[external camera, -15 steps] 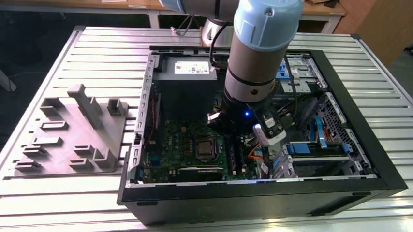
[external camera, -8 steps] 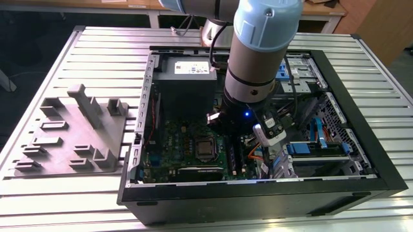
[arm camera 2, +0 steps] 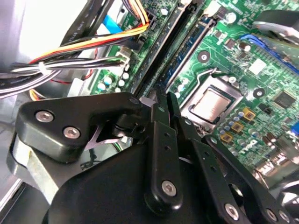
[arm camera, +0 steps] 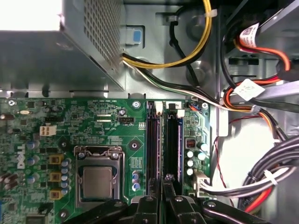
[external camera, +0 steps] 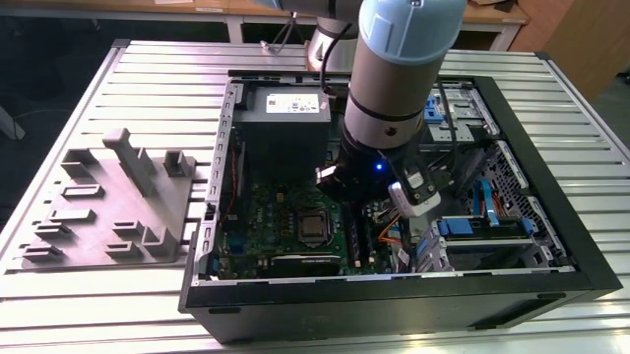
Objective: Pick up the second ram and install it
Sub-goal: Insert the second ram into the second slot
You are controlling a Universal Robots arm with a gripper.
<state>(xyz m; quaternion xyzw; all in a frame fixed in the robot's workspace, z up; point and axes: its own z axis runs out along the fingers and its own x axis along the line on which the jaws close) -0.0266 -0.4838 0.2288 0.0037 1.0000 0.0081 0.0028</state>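
While I am watching the feeds, the hand (arm camera: 164,184) is hanging low inside the open computer case (external camera: 551,184), right over the memory slots on the green motherboard (arm camera: 117,135). Its fingers (arm camera 2: 161,109) are drawn narrow, tips together, and I am seeing nothing pinched between them.

I am reading the second ram (arm camera: 174,140) as the thin dark strip standing in the slot nearer the cables, though I cannot tell for sure whether it is fully seated. Its near end is lying just ahead of the fingertips, touching or almost so. In the exterior view its long axis is running from 12 to 6 o'clock, with the arm's wrist covering the 12 o'clock end.

Around it, the processor socket (external camera: 313,227) is sitting at 9 o'clock from the slots, and the black and orange cables (external camera: 391,230) are crowding in close at 3 o'clock. The power supply (external camera: 285,118) is standing at 11 o'clock. Out on the table (external camera: 147,81), the grey parts fixture (external camera: 108,199) is lying well apart at 9 o'clock.
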